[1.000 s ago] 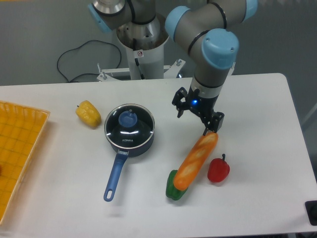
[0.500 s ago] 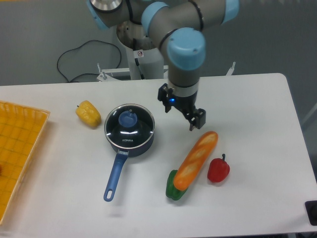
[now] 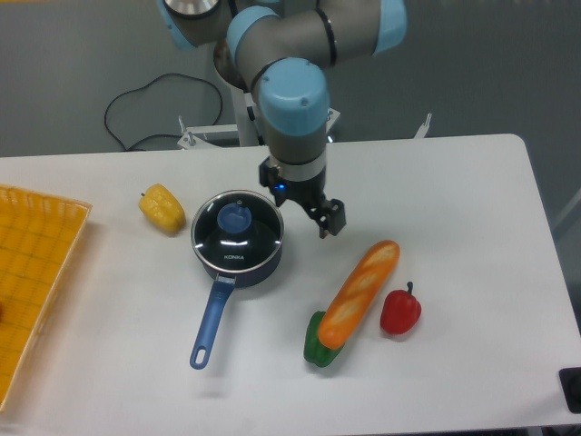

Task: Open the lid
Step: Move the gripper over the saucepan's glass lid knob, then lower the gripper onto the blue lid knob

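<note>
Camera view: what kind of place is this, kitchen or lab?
Likely a robot lab bench, not a kitchen: arm base bolted behind a bare white table, loose cable on a grey floor, and toy-looking food beside the lidded saucepan.

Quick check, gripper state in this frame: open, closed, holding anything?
Gripper: open and empty, just right of the lid, which sits on the saucepan.
</note>
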Controlling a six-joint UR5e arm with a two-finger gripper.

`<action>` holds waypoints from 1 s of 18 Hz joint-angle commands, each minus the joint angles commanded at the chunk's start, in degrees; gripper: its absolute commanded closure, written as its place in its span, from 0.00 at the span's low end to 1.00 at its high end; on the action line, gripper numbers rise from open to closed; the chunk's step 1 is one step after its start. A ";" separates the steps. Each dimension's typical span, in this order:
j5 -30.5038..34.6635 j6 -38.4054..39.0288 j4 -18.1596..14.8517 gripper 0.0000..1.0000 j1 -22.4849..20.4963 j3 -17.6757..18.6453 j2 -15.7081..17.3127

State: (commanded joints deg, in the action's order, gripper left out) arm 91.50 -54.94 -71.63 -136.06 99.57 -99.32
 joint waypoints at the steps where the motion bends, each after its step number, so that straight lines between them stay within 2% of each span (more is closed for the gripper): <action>1: -0.17 1.57 0.35 0.00 0.09 1.14 0.18; 3: -1.31 4.74 4.11 0.00 0.35 4.82 0.61; 5: -1.67 4.67 8.77 0.00 0.70 8.26 1.67; 14: -3.25 5.28 9.14 0.00 1.50 8.18 2.11; 18: -3.25 6.50 9.14 0.00 3.34 8.18 2.02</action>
State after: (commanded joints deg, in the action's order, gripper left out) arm 88.24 -48.44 -62.49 -132.72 107.75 -97.29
